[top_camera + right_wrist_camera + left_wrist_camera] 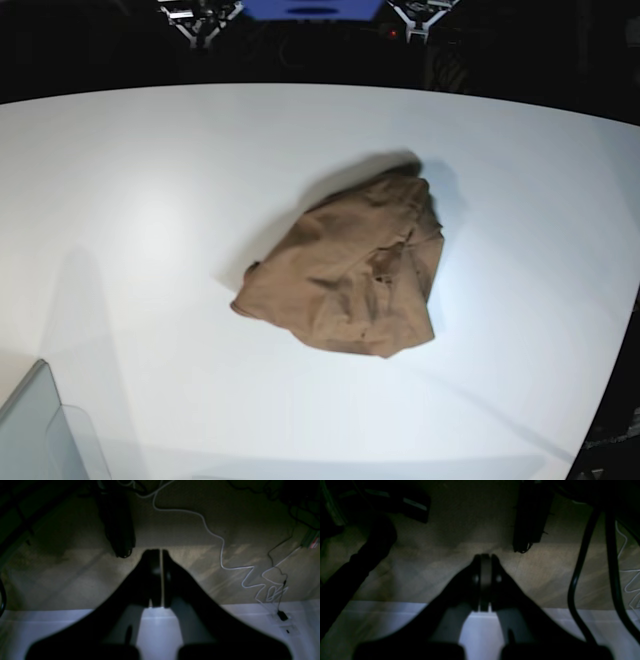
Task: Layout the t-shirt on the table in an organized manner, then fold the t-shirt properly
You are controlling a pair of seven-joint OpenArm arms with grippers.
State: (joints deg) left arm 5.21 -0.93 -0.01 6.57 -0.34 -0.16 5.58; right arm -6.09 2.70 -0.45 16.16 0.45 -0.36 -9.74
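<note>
The brown t-shirt (350, 280) lies crumpled in a heap a little right of the middle of the white table (150, 200) in the base view. Both grippers show at the top edge there. In the left wrist view, my left gripper (485, 555) is shut with nothing in it, and dim carpet lies beyond it. My right gripper (161, 551) is likewise shut and empty in the right wrist view, also over carpet. Neither wrist view shows the t-shirt.
A grey-translucent bin corner (40, 430) sits at the table's front left. A white cable (220, 545) snakes across the carpet. Black cables (580, 575) hang at the right of the left wrist view. A dark upright post (530, 517) stands ahead of the left gripper.
</note>
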